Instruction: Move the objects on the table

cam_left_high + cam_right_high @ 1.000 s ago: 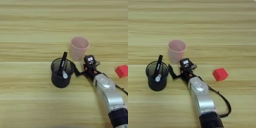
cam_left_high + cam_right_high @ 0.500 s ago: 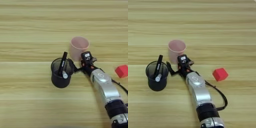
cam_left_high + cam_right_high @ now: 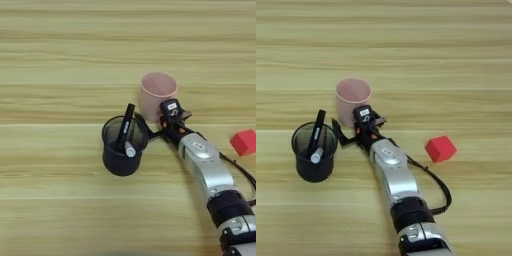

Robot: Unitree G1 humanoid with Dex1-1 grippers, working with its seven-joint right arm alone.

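Gripper open between pen cup and pink cup (both upright)

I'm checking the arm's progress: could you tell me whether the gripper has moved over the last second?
Yes. The gripper has moved left and further up the table, closing in on the pink cup and the black pen cup.

Table: cube, pen cup, pink cup.

I see a pink cup upright, open, on the wood table. Black mesh pen cup stands just left-front of it, marker leaning inside, white tip at the front rim. Red cube sits well right.
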